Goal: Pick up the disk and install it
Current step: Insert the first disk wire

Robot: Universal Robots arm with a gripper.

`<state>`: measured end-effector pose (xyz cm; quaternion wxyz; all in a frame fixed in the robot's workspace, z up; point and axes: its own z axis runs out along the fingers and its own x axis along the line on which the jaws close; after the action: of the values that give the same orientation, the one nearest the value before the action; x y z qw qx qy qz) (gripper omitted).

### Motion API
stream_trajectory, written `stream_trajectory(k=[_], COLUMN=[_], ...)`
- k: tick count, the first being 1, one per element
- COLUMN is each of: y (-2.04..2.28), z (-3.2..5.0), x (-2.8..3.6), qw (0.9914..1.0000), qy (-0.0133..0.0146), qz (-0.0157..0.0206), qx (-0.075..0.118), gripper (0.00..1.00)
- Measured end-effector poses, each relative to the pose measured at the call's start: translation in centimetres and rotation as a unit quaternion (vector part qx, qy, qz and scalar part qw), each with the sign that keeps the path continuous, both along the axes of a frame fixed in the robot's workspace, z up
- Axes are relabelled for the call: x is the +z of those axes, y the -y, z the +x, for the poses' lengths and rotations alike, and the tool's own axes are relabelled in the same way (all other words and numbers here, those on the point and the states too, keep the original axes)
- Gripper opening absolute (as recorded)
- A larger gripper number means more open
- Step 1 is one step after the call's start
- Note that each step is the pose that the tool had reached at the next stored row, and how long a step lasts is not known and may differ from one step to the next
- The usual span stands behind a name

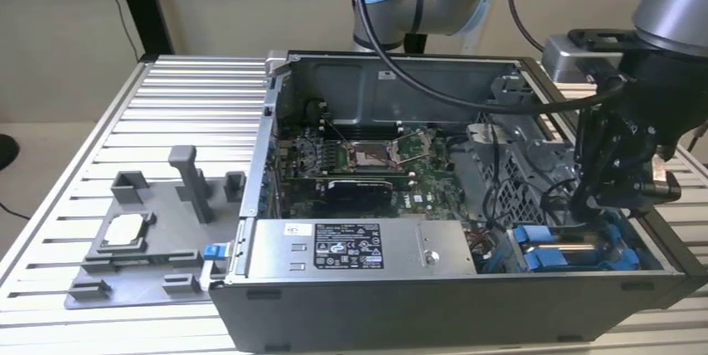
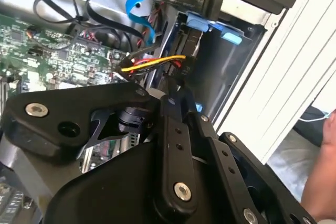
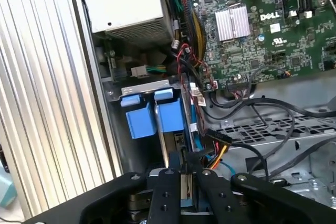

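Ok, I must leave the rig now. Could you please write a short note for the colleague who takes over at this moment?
Gripper: down inside the computer case, fingers closed on the edge of the disk.
Disk: on edge in the drive bay, at the case's near corner on the exterior view's right; blue carrier tabs visible.
Done: disk picked up and brought into the bay.
Left: gripper not yet released; full seating cannot be judged.

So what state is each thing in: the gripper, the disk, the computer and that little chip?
computer case: open, lying on its side.
gripper: shut on the disk.
disk: held, low inside the computer case.
chip: lying loose in the grey tray.
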<state>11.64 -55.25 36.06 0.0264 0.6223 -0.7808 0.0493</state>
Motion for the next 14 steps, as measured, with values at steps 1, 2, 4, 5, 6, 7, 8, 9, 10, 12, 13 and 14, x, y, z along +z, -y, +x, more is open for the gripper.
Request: stream_trajectory(k=[1,2,4,5,6,7,8,9,10,12,13,14], y=[-0.03,-0.06,-0.09,-0.09,-0.09,-0.09,-0.09,-0.09,-0.09,-0.09,-0.09,-0.10], z=[0.07,0.09,0.10,0.11,0.11,0.11,0.11,0.11,0.12,0.11,0.12,0.12], x=[-0.11,-0.25,-0.50,-0.55,-0.54,-0.54,-0.54,-0.54,-0.54,-0.54,-0.53,-0.53], qw=[1.00000,0.99999,0.99993,0.99989,0.99986,0.99986,0.99986,0.99986,0.99986,0.99986,0.99986,0.99987], qy=[0.0000,0.0001,0.0001,0.0001,0.0000,0.0001,0.0001,0.0001,0.0001,0.0001,0.0001,0.0001], qz=[-0.0024,-0.0040,-0.0063,-0.0068,-0.0070,-0.0070,-0.0070,-0.0070,-0.0069,-0.0069,-0.0069,-0.0067], qx=[0.001,0.003,0.010,0.013,0.015,0.015,0.015,0.015,0.015,0.015,0.015,0.015], gripper=[0.00,0.00,0.00,0.00,0.00,0.00,0.00,0.00,0.00,0.00,1.00,1.00])
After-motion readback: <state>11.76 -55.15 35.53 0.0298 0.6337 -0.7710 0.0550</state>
